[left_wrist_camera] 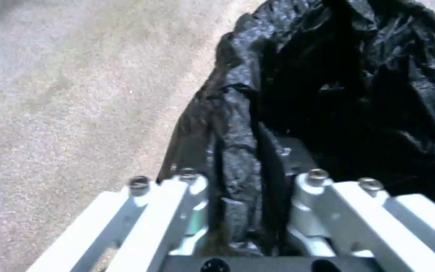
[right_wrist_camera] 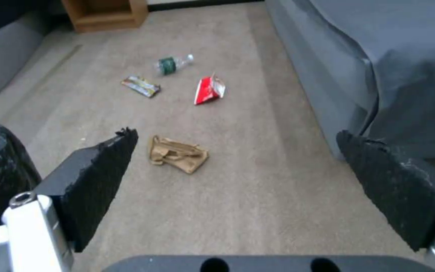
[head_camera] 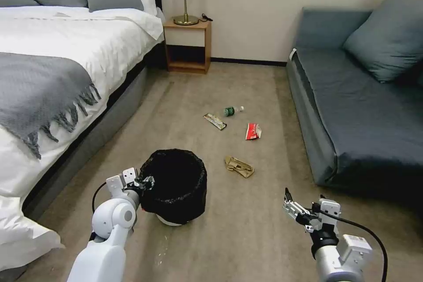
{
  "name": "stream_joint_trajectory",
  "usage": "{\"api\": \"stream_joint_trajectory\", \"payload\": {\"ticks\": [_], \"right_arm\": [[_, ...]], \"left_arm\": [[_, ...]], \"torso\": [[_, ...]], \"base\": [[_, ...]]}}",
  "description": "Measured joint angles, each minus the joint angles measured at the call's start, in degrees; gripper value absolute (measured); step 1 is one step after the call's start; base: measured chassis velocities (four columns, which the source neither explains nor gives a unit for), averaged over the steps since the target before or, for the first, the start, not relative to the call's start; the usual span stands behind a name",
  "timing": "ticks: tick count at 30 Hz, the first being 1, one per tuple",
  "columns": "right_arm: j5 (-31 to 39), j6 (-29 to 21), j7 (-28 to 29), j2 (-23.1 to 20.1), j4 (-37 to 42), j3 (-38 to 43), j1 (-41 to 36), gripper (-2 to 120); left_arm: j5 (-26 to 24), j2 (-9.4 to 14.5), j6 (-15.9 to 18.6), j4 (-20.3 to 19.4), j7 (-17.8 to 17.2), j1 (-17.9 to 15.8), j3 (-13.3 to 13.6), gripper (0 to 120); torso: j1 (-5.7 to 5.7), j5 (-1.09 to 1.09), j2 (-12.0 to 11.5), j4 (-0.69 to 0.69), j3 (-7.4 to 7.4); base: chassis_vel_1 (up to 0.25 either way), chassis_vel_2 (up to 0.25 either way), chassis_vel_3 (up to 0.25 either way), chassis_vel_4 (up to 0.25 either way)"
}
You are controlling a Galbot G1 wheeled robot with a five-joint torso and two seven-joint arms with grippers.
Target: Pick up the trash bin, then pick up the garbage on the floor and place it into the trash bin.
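The left end effector point(head_camera: 143, 182) is closing on the bagged rim of the bin point(head_camera: 176, 185), which stands on the floor point(head_camera: 246, 220) near the bed point(head_camera: 66, 61). The right end effector point(head_camera: 294, 211) hovers open. Beyond the bin lie paper point(head_camera: 239, 166), wrapper point(head_camera: 253, 131), snack wrapper point(head_camera: 215, 121) and bottle point(head_camera: 232, 110).

Glossy white, rounded arms carry black cables. The left gripper point(head_camera: 140, 182) has silver finger links with round screw heads; the right gripper point(head_camera: 288, 202) wears rough black pads point(right_wrist_camera: 96, 177).
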Motion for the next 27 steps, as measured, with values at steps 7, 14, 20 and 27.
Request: {"api": "stream_joint_trajectory", "payload": {"ticks": [7, 14, 20, 27], "right_arm": [[0.0, 0.1, 0.0, 0.0, -1.0, -0.1, 0.4, 100], [0.1, 0.1, -0.1, 0.0, -1.5, -0.2, 0.6, 100], [0.1, 0.1, -0.1, 0.0, -1.8, -0.2, 0.7, 100], [0.5, 0.5, -0.1, 0.0, -2.4, -0.2, 1.0, 100]], "left_arm": [[0.6, -0.3, -0.9, 0.5, 0.8, 0.8, -0.2, 5], [2.2, -0.5, -2.1, 0.4, 2.1, 1.6, -0.7, 5], [4.5, -0.4, -2.8, -1.0, 2.9, 2.6, -1.6, 5], [8.3, 0.0, -2.9, -4.4, 3.7, 4.7, -2.4, 5]], "torso": [[0.00, 0.00, 0.0, 0.00, 0.00], [0.00, -0.01, 0.0, 0.00, 0.00], [0.00, -0.01, 0.0, 0.00, 0.00], [0.00, 0.00, 0.0, 0.00, 0.00]], "base": [[0.000, 0.000, 0.000, 0.000], [0.000, 0.000, 0.000, 0.000], [0.000, 0.000, 0.000, 0.000], [0.000, 0.000, 0.000, 0.000]]}}
